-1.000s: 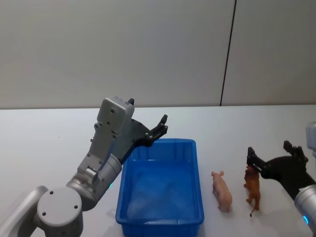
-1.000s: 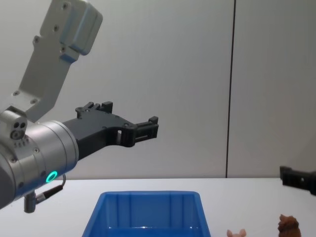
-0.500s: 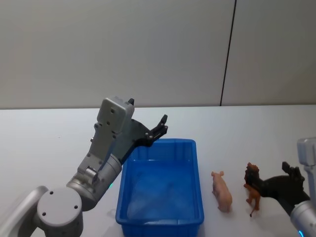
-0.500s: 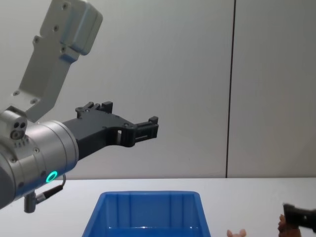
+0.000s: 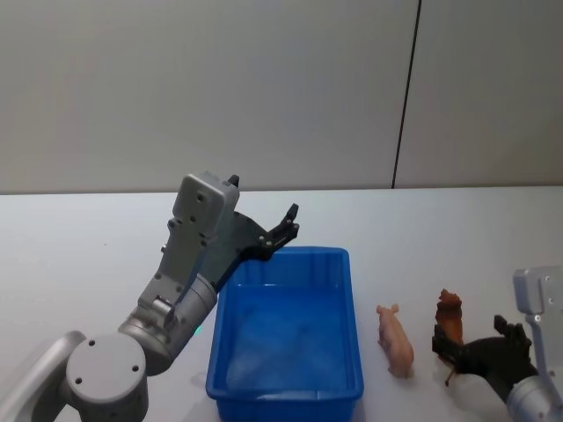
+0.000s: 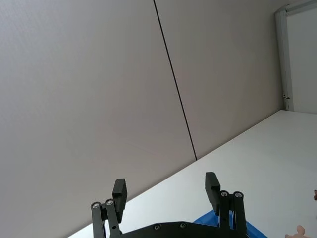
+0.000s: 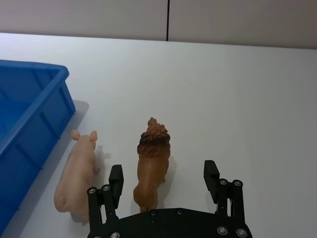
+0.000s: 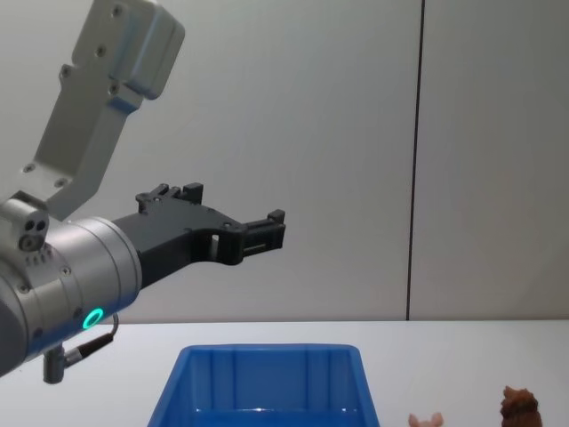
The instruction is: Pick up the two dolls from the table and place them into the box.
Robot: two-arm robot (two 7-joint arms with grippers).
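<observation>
Now right gripper, spread wide, has been lowered around brown doll right of box; grasp is set up; left gripper is parked wide above box.

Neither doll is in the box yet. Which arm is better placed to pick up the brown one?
Right. The right gripper is open, low over the table, with the brown doll lined up between its fingers and the pink doll beside it. The left gripper hangs open, raised above the box.
</observation>
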